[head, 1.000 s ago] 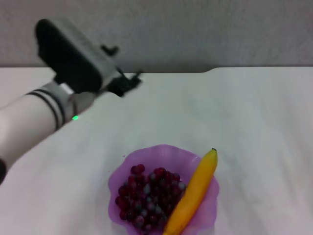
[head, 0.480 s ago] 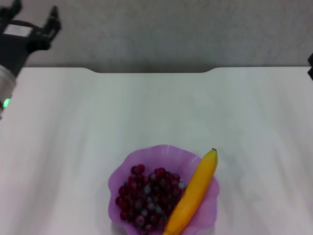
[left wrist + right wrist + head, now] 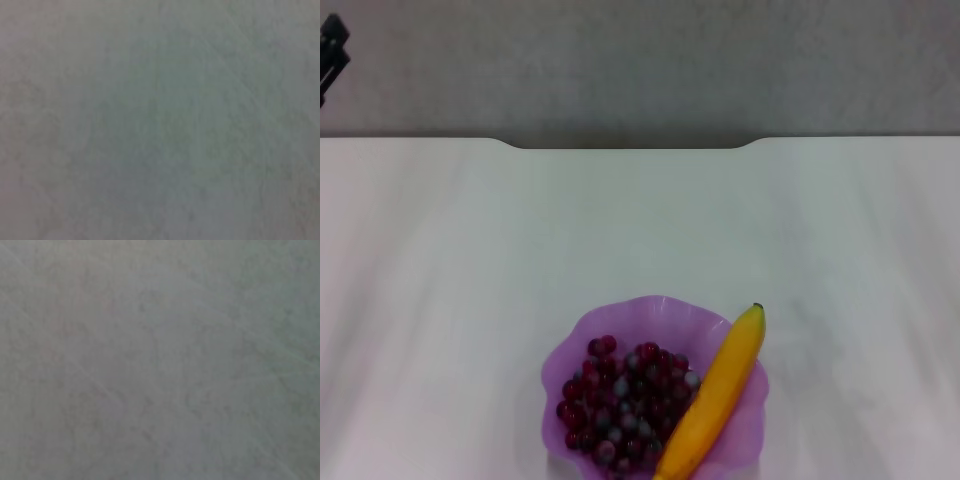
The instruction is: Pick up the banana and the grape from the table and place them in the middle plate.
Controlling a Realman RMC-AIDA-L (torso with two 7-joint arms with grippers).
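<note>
— Since the earlier frames, what has changed?

— Mostly the left arm. It stretched over the far left of the table [image 3: 840, 230] a second ago; now just a dark bit of the left gripper [image 3: 332, 50] shows at the head view's upper left corner, off beyond the table's far left edge. Whether its fingers are spread or closed, I cannot tell. The fruit has not shifted.

— Where is the fruit?

— Start at the near edge, about the middle: the plate [image 3: 578, 340] sits there, purple with a wavy rim. The grape [image 3: 620, 405] bunch lies inside it, on the left half. The banana [image 3: 715, 395] lies along the right side, touching the grapes, its dark tip poking over the far right rim.

— And the right gripper?

— Not visible from the head. Both wrist views show only a plain grey surface.

— Farther back?

— Bare white table up to the notch in its far edge.
</note>
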